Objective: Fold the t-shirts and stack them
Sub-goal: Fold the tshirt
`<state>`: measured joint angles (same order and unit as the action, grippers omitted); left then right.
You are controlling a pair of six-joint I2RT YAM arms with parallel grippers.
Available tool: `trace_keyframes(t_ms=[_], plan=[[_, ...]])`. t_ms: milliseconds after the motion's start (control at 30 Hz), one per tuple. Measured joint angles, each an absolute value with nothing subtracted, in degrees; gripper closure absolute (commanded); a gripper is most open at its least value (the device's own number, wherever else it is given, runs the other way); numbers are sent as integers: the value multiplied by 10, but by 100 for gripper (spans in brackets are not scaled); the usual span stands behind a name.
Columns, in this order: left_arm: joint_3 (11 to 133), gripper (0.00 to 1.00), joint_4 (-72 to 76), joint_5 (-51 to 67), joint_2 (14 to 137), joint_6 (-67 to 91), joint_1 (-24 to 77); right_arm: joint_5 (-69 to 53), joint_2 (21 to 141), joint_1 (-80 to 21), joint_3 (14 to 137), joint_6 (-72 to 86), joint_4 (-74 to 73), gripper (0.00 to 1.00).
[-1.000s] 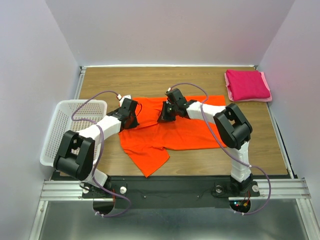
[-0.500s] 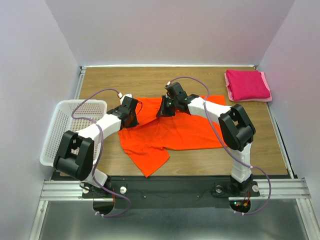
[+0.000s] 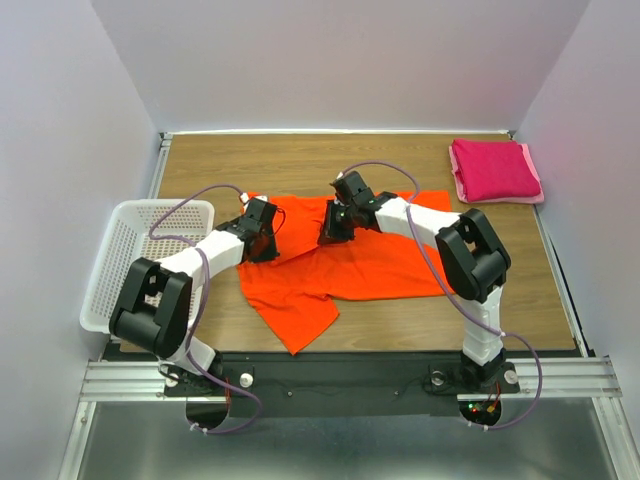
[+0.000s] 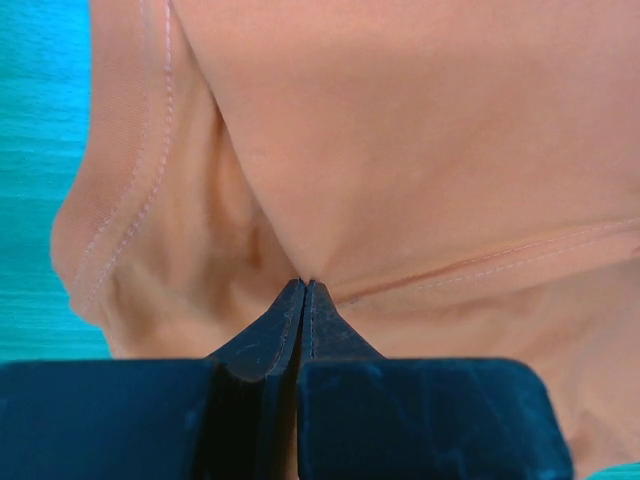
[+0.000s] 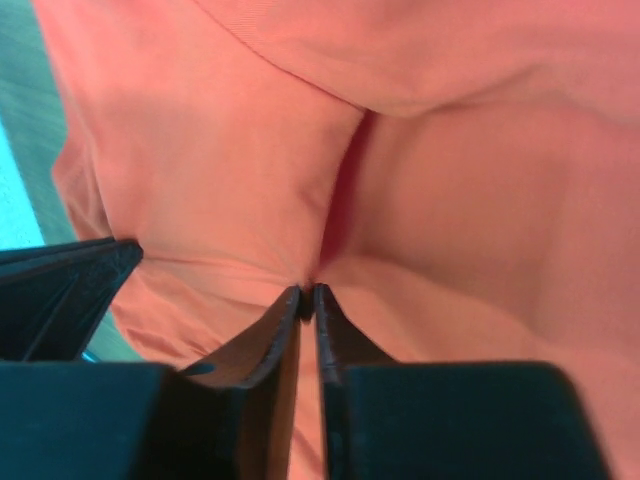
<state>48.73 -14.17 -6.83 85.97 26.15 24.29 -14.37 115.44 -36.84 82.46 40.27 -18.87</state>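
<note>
Orange t-shirt (image 3: 370, 265) (lying on the table (image 3: 400, 160)) is pinched by left gripper (image 4: 303, 284) and right gripper (image 5: 307, 290).

White basket (image 3: 115, 270), wooden table (image 3: 300, 165)

The work area is enclosed on three sides by plain, matte, pale grey-lavender panels: a back wall (image 3: 340, 60) across the top of the frame, a left wall (image 3: 60, 150) and a right wall (image 3: 600, 120). The counter (image 3: 300, 160) is surfaced in mid-brown wood grain, with the grain run from left to right. A white trim strip (image 3: 340, 132) is fitted along its far edge. Aluminium rails (image 3: 120, 380) are mounted along the near edge, low in the frame. Below them, a dull grey sheet surface (image 3: 350, 445) is seen. Illumination is even and diffuse; only soft shadows are cast.
</note>
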Motion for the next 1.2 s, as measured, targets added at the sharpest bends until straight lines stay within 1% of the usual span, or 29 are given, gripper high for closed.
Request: trace_keyframes(t_ms=[33, 67, 133, 167, 233, 267, 367, 433, 567, 700, 833, 967, 1200], plan=[[487, 80, -142, -67, 863, 261, 243, -144, 1155, -368, 824, 403, -192, 73], [487, 71, -142, -67, 865, 261, 243, -143, 1155, -368, 824, 402, -194, 71], [487, 60, -144, -67, 865, 258, 243, -143, 1155, -368, 824, 401, -196, 67], [487, 52, -144, -68, 864, 259, 243, -142, 1155, -368, 824, 399, -196, 63], [488, 43, -150, -72, 861, 260, 243, -139, 1155, -368, 824, 396, -200, 61], [488, 41, -154, -75, 858, 258, 243, -137, 1155, -368, 824, 393, -203, 61], [505, 41, -175, -88, 844, 256, 242, -132, 1155, -368, 829, 384, -211, 62], [526, 44, -177, -96, 839, 255, 236, -118, 1155, -368, 840, 374, -216, 64], [589, 49, -166, -109, 853, 248, 206, -99, 1150, -351, 849, 357, -216, 64], [660, 51, -140, -122, 912, 237, 177, -84, 1138, -303, 847, 339, -219, 63], [739, 53, -118, -134, 1014, 225, 164, -59, 1115, -207, 841, 313, -219, 60], [783, 55, -115, -140, 1087, 217, 159, -33, 1108, -132, 839, 295, -219, 59], [808, 56, -115, -143, 1154, 218, 136, 1, 1122, -74, 838, 273, -219, 59]])
